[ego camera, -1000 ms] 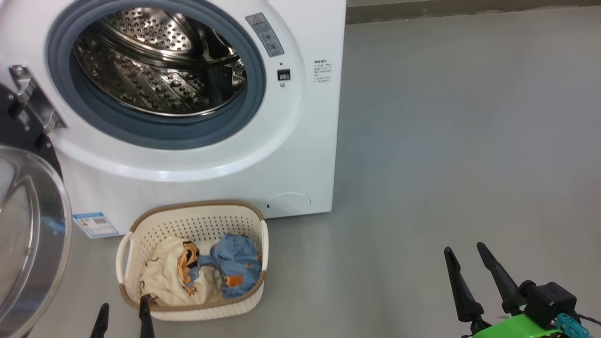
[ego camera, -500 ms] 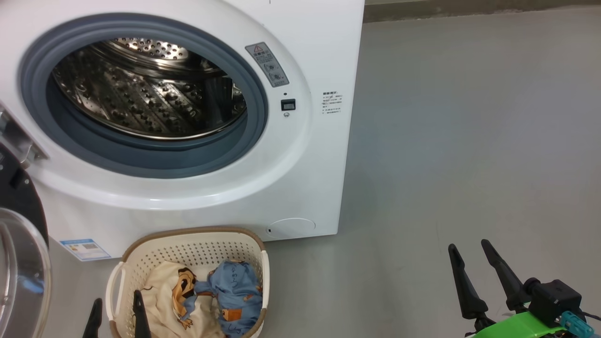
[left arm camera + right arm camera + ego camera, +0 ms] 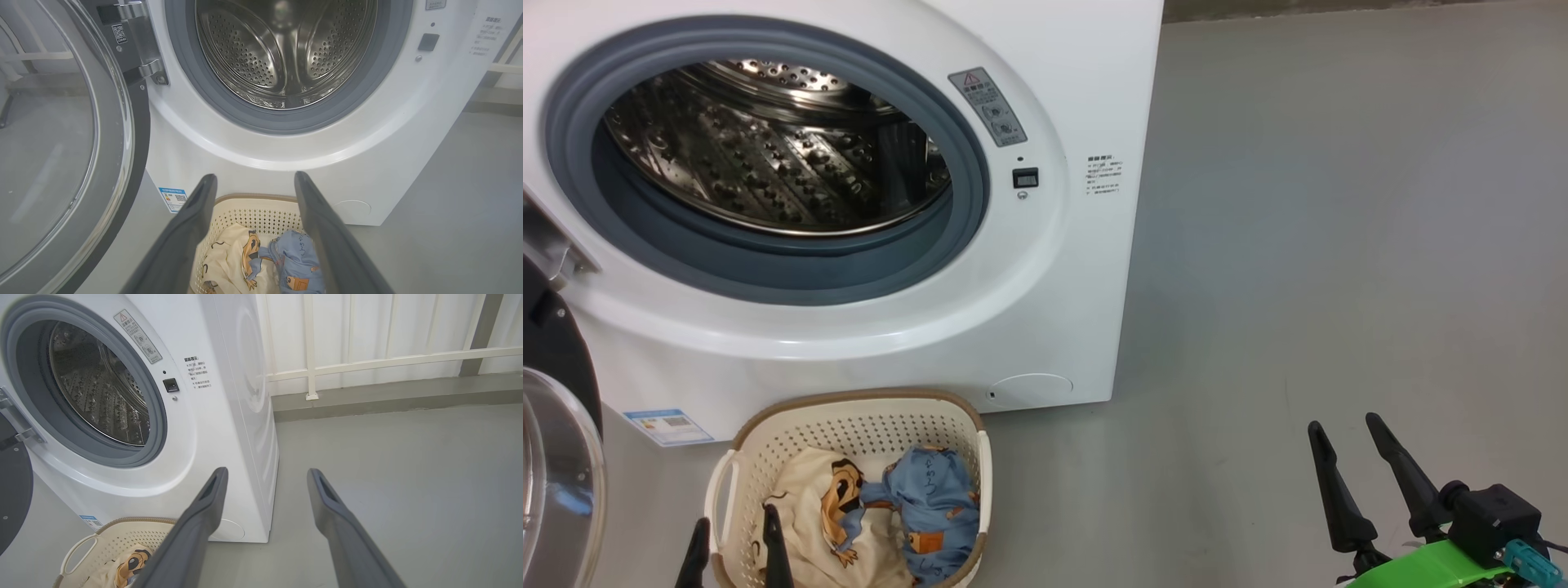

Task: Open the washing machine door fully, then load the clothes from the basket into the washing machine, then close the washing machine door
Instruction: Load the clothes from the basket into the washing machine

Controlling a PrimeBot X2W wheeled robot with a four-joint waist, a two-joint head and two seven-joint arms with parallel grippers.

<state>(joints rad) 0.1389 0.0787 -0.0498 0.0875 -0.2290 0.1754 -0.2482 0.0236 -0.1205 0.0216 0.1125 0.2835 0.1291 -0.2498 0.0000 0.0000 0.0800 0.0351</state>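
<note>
Door (image 3: 61, 155) is swung out left, so step one looks done. Clothes (image 3: 882, 514) both sit in the basket (image 3: 849, 408), just in front of the washer (image 3: 1078, 269). Left gripper (image 3: 734, 518) hovers by its near rim, right gripper (image 3: 1343, 421) is off right. Both are spread wide and empty. Loading and closing are left.

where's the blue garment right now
In the head view's lower left, the blue garment lies in the right half of the basket, beside the cream garment, before the washing machine.

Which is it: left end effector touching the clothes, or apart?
Apart. In the head view the open left end effector overlaps the basket rim beside the clothes; the left wrist view shows the clothes well below it.
</note>
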